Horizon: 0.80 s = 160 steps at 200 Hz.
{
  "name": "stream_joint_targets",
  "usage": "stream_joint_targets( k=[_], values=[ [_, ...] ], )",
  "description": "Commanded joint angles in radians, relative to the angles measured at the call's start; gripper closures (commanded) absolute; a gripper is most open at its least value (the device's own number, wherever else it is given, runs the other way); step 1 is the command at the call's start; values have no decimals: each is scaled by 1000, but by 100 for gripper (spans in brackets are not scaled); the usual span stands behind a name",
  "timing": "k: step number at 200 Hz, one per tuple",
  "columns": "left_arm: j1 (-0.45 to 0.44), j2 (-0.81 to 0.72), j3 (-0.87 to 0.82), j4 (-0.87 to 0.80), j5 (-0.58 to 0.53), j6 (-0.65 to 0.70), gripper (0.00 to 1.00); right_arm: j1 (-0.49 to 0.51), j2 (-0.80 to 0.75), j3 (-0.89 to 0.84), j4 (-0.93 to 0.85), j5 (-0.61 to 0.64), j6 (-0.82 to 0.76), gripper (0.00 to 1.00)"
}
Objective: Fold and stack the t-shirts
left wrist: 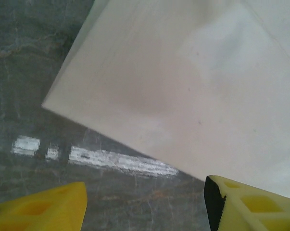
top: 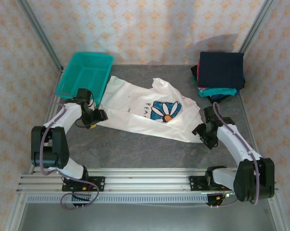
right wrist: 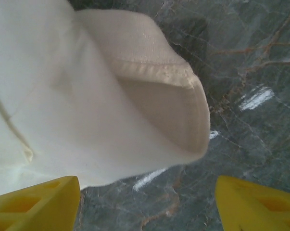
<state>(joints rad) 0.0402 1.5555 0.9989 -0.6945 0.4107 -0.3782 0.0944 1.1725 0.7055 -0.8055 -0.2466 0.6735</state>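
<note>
White t-shirt (top: 135, 115): soft matt cloth, stitched hem.
Table (top: 135, 150): smooth grey marbled top, glossy.
Basket (top: 87, 74): teal plastic mesh.

The white t-shirt (top: 145, 113) lies spread and a bit wrinkled at the centre, blue flower print facing up. The folded stack (top: 220, 72), navy on top, sits at two o'clock.

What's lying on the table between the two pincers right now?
The white t-shirt, spread out print side up, covers the stretch from the left pincer to the right pincer; the top view shows it.
</note>
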Motion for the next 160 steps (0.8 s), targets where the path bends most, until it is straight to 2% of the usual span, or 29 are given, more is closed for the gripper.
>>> stream_joint_targets(
  k=[1, 37, 56, 64, 77, 90, 105, 126, 148, 160],
  values=[
    [13, 37, -30, 81, -44, -26, 36, -7, 35, -11, 98, 40, 28, 27],
    [15, 113, -32, 132, -101, -46, 44, -17, 125, 20, 116, 72, 26, 32],
    [16, 146, -36, 124, -152, -39, 54, -26, 169, 32, 107, 95, 25, 39],
    [23, 161, -39, 112, -174, -37, 64, -31, 184, 39, 97, 109, 19, 47],
    [36, 168, -53, 101, -196, -35, 80, -40, 197, 56, 76, 143, 7, 72],
    [47, 163, -66, 82, -221, -23, 87, -47, 190, 71, 58, 182, -11, 87],
    [67, 149, -86, 65, -232, -12, 91, -51, 184, 90, 34, 212, -34, 98],
    [80, 112, -113, 36, -220, 0, 92, -51, 176, 119, -14, 238, -67, 100],
    [79, 37, -166, 29, -153, -34, 92, -51, 141, 127, -43, 248, -71, 100],
    [79, 0, -196, 20, -142, -45, 92, -51, 114, 126, -58, 220, -61, 100]
  ],
)
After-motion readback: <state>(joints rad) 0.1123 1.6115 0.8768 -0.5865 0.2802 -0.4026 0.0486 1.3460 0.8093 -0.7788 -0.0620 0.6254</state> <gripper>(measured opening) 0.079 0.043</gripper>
